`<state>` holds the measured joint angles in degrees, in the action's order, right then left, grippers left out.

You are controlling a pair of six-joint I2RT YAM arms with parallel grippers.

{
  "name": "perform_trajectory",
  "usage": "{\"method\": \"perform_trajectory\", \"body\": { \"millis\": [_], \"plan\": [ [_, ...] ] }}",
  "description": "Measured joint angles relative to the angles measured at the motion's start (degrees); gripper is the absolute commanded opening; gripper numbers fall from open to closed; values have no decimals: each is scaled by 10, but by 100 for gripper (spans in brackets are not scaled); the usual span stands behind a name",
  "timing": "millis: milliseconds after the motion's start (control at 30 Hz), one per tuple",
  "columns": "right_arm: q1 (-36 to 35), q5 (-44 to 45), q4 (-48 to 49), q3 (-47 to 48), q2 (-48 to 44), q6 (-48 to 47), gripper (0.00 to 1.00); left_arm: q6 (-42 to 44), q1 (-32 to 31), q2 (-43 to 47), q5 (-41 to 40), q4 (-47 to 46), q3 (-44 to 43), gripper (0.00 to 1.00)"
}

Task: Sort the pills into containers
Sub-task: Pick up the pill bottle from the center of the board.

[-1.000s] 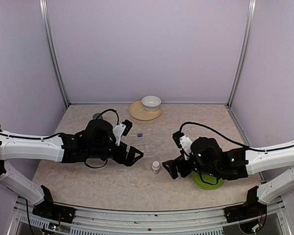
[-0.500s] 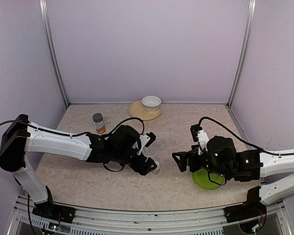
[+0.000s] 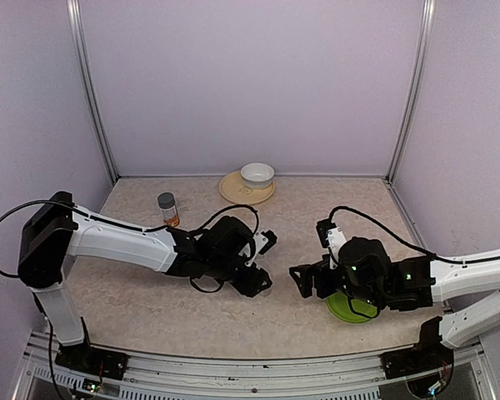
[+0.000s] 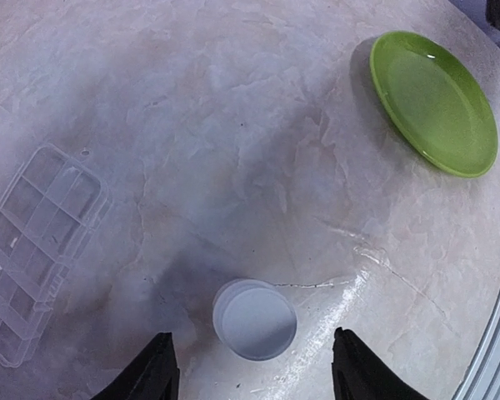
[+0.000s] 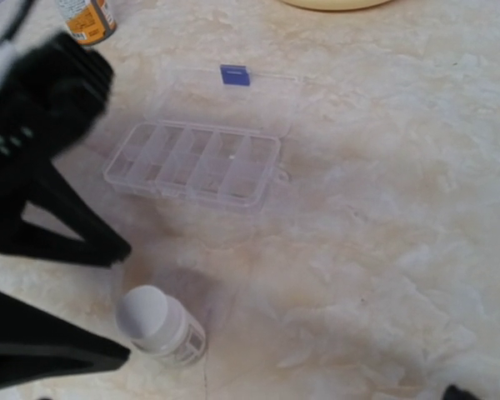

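pill box point(image 5: 192, 162): clear | plate point(image 4: 433, 104): green | table point(image 4: 233, 125): beige marbled | bottle point(image 5: 160, 325): white

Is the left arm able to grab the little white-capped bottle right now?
Probably yes. The left gripper hovers right above the bottle, its jaws open on either side of it, with nothing in between.

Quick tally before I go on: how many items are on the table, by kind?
Bottles: 2 (orange-labelled bottle, white-capped bottle)
Plates: 2 (green plate, tan plate)
Bowls: 1 (white bowl)
Pill boxes: 1 (clear pill box)
Total: 6
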<state>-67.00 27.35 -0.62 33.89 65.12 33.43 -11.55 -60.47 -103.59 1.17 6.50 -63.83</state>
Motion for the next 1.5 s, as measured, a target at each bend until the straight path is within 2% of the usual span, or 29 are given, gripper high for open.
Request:
{"method": "perform_trajectory", "body": {
  "millis": [600, 1000, 1333, 1500],
  "plan": [
    [0, 12, -4, -3, -13, 7, 100, -5, 0, -28, 1, -23, -6, 46],
    [0, 12, -4, -10, -17, 8, 100, -11, 0, -42, 1, -31, -13, 21],
    [0, -6, 3, -21, -24, -11, 100, -10, 0, -30, 7, -37, -9, 20],
    [0, -70, 58, -54, -61, -61, 100, 4, 0, 43, 29, -51, 23, 20]
  ]
}}
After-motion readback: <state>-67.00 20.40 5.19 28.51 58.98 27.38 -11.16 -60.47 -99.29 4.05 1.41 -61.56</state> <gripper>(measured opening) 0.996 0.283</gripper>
